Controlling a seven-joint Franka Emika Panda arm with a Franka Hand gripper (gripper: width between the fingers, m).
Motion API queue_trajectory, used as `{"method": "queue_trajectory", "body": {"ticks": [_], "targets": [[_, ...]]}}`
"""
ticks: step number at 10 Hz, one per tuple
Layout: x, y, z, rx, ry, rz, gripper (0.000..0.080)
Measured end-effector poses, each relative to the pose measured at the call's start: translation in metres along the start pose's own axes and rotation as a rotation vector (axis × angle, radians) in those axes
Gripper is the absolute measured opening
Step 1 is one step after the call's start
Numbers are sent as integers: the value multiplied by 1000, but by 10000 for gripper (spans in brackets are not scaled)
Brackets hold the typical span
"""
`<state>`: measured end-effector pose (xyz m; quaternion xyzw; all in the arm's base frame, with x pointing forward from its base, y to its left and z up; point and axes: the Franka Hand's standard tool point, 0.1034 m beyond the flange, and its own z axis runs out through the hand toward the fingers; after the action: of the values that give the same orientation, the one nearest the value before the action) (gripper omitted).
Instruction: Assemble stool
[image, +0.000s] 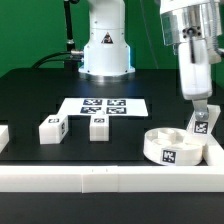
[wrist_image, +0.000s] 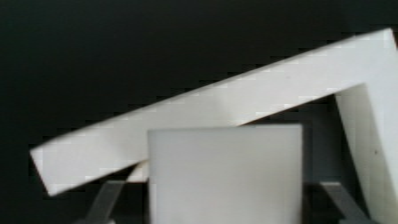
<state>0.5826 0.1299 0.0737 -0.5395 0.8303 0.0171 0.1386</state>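
Note:
The round white seat (image: 168, 146) lies flat in the table's corner at the exterior view's right, with tags on its rim. My gripper (image: 201, 108) is shut on one white block leg (image: 203, 123), held tilted over the seat's right part; I cannot tell whether the two touch. In the wrist view the leg (wrist_image: 222, 168) fills the space between my dark fingers (wrist_image: 118, 196), with my gripper (wrist_image: 224, 205) closed around it. Two more legs lie on the black table, one (image: 52, 128) at the exterior view's left and one (image: 98, 127) near the middle.
The marker board (image: 103, 106) lies flat behind the two loose legs. White border rails (image: 90, 181) run along the front edge and meet in a corner beside the seat (wrist_image: 214, 112). The robot base (image: 106, 45) stands at the back.

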Motion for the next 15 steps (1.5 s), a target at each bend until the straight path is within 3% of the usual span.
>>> {"method": "queue_trajectory", "body": {"ticks": [3,5,6,7,8,10,15], "targets": [[-1,1,0,7,-21,257,337],[-2,3,1,4,-28,232,587],[-1,2,-5,11,-32,175,587],[8,1,-20,34,-42,115,630],[20,0,-35,58,-53,76,644],[25,-12,-58,61,-73,43,649],[25,-6,-51,50,-65,39,649]]}}
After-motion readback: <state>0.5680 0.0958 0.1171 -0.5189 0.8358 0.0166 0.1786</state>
